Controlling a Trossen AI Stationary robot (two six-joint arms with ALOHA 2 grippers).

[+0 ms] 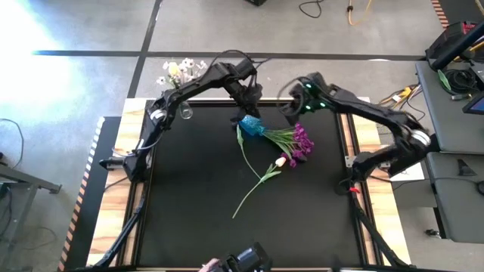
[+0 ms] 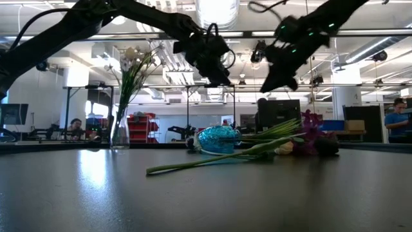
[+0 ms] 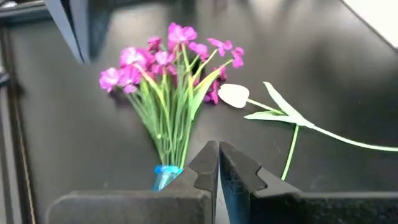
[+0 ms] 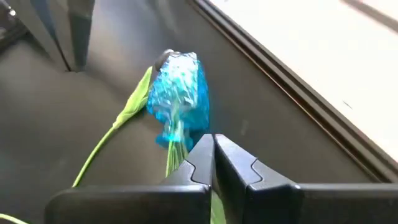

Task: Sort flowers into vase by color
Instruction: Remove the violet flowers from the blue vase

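A blue vase (image 1: 252, 127) lies on its side mid-table, and a bunch of magenta flowers (image 1: 301, 142) sticks out of its mouth (image 3: 165, 173), blossoms resting on the black mat. A cream tulip (image 1: 281, 161) lies on the mat beside the blossoms, its long green stem (image 1: 249, 195) running toward the near edge. A clear vase (image 2: 120, 132) stands upright at the far left and holds white flowers (image 1: 180, 70). My left gripper (image 1: 248, 102) hangs shut above the blue vase's far side. My right gripper (image 1: 291, 117) hangs shut above the magenta stems. Neither touches anything.
The black mat (image 1: 189, 196) is bordered by wooden table strips (image 1: 113, 189) on the left and right. A green leaf and stem (image 4: 118, 134) lie by the blue vase's base. Beyond the table are benches, monitors and people (image 2: 394, 119).
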